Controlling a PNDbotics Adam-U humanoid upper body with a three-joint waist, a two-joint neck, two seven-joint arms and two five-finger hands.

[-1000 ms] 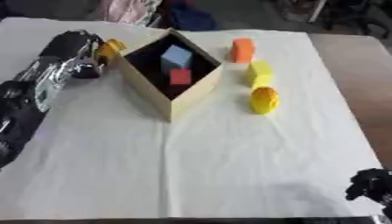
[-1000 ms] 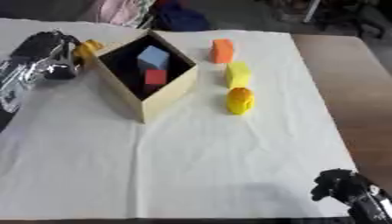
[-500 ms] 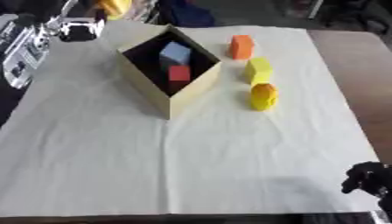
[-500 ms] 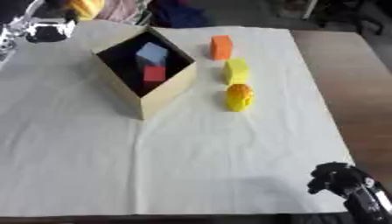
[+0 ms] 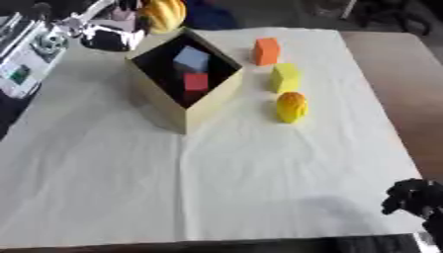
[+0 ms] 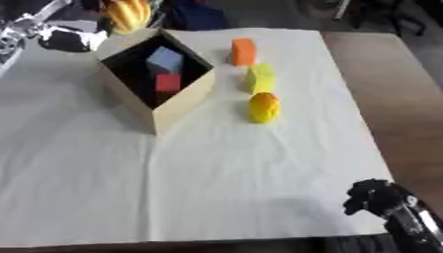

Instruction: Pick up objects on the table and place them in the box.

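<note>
So the left robot hand (image 5: 108, 34) is up by the far-left corner of the box (image 5: 203, 106) with its fingers wrapped round a ridged yellow-orange thing (image 5: 164, 12), held above the table just past the rim; looks like a little toy pumpkin or similar, so my guess is light, hard plastic and a bit slick on those ridges; taking it across the widest part seems the sane grip, since a fingertip pinch on the ribs could let it roll out.

Already in the box: a blue block (image 5: 191, 60) and a red block (image 5: 196, 82), sitting toward the middle and right, so the left part of the inside is free; I'd drop it there rather than on top of the blocks.

Still out on the white cloth (image 5: 259, 173) to the right of the box: an orange block (image 5: 266, 51), a yellow block (image 5: 286, 77) and a rounded yellow piece (image 5: 291, 106), in a line and well apart from the box wall; flat faces on the blocks should be easy, the round one may roll.

Right robot hand (image 6: 376, 197) sits curled at the lower right corner, holding nothing; loads of open cloth in front, but the box walls are thin card and could tip if bumped.
</note>
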